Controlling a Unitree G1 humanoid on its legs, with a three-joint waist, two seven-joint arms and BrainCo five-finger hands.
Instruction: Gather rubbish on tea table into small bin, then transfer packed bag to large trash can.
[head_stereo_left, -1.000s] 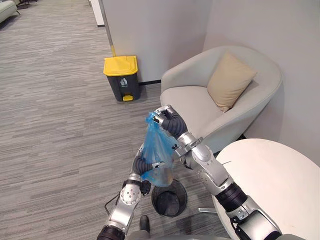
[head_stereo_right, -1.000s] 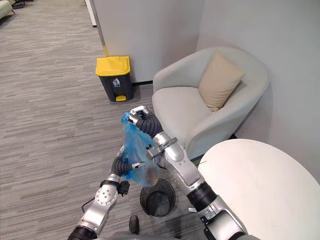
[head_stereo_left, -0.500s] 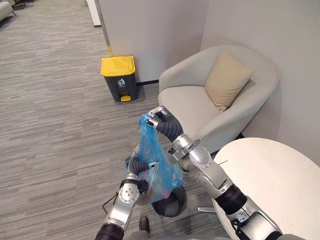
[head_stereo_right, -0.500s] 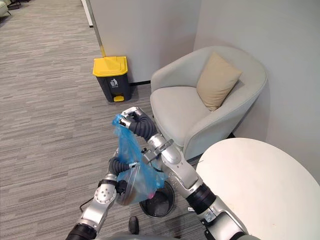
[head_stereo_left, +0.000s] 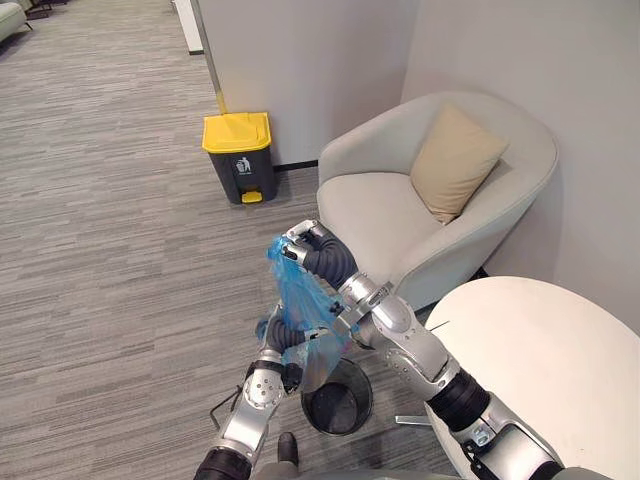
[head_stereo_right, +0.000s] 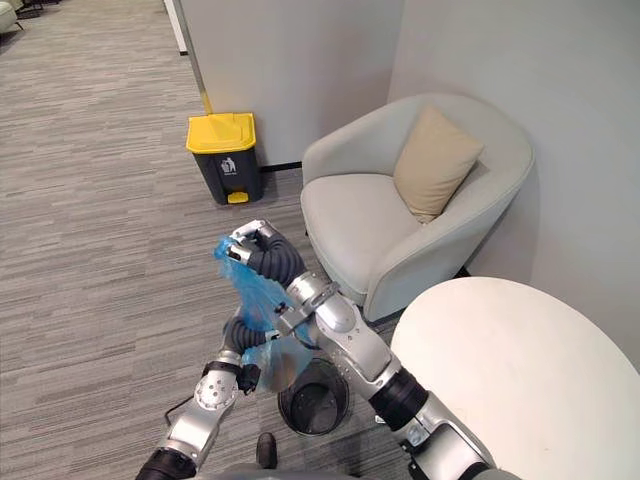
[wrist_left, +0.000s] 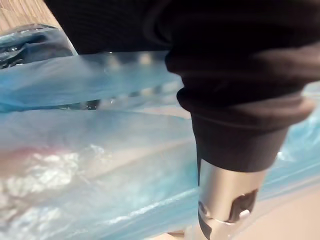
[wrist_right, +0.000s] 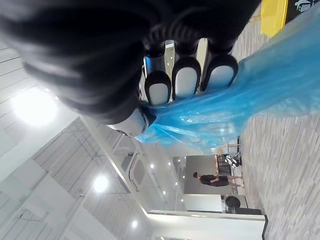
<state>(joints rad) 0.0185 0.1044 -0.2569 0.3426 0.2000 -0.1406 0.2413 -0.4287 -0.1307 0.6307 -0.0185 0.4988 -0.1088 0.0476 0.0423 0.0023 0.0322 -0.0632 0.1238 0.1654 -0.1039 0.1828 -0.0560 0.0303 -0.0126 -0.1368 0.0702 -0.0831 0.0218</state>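
Carpet (head_stereo_left: 120, 260) is bearing the small bin (head_stereo_left: 362, 405), above which the right robot hand (head_stereo_left: 308, 244) is gripping the vertically hanging bag (head_stereo_left: 300, 295), left robot hand (head_stereo_left: 278, 335) (closure indeterminable) lower.

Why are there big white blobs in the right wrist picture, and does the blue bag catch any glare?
Right wrist view: the camera looks up past the right hand, clenched on the blue bag, so ceiling lights flare white. Left wrist view: the bag's plastic glints with pale highlights. Eye views: soft, even light, no glare on the yellow-lidded trash can.
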